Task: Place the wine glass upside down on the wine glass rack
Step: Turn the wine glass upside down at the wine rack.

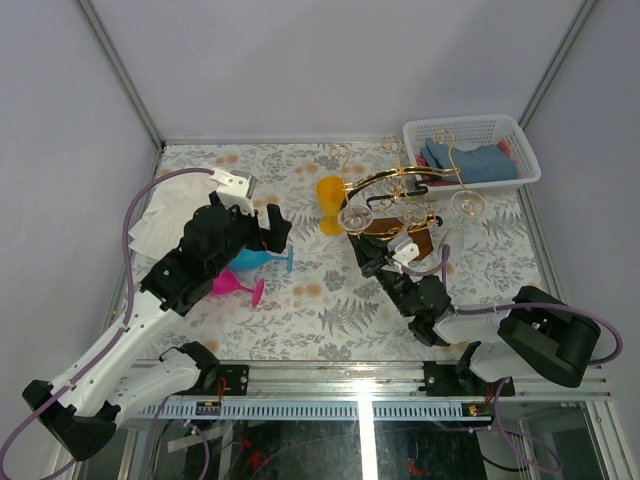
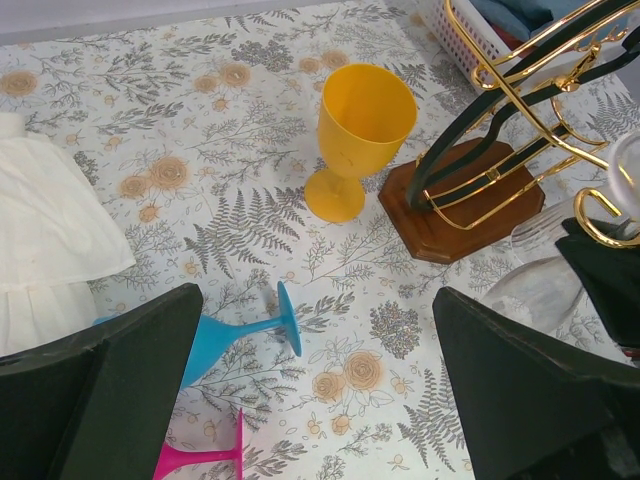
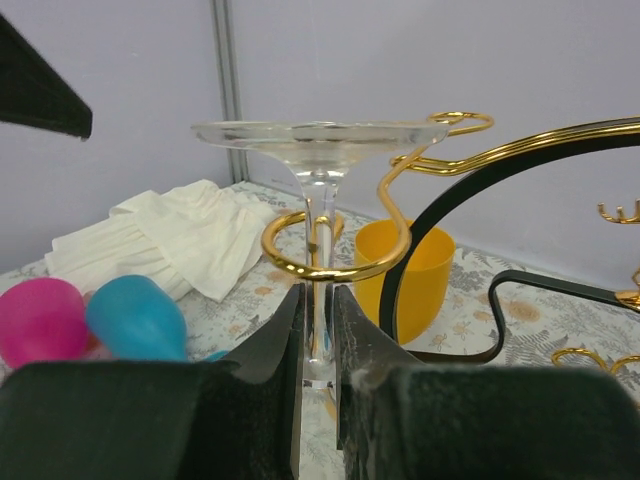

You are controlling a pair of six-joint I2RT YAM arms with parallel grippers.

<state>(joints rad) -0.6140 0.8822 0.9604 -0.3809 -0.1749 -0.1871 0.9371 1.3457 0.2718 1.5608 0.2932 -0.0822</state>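
Closest to the right wrist camera, the right gripper (image 3: pixel 318 340) has its two dark fingers pressed in on the stem of the clear wine glass (image 3: pixel 320 135), pinching it. The glass is upside down. Its flat foot is at 12 o'clock above the fingers, and its bowl is hidden below them. The stem stands inside a gold wire curl (image 3: pixel 300 262) of the wine glass rack (image 3: pixel 450 195). The foot is above that curl and apart from it. Behind the curl, at 2 o'clock, rises the rack's black arched bar, and past it a yellow goblet (image 3: pixel 420 270) stands upright.

In the left wrist view, the left gripper (image 2: pixel 318 300) is spread wide and holds nothing, hanging over the flowered table (image 2: pixel 250 130). Beneath it a blue glass (image 2: pixel 235 345) lies on its side. A pink glass (image 2: pixel 200 460) lies near it, at 6 o'clock.

From overhead, the rack's brown wooden base (image 1: pixel 420 243) sits at about 3 o'clock from the table's middle. The goblet is just beside it at 10 o'clock. A folded white cloth (image 1: pixel 150 225) lies near the table's left edge, at 9 o'clock. Farthest off, at 1 o'clock from the rack in the far right corner, a white basket (image 1: pixel 525 150) holds a blue cloth (image 1: pixel 475 162).
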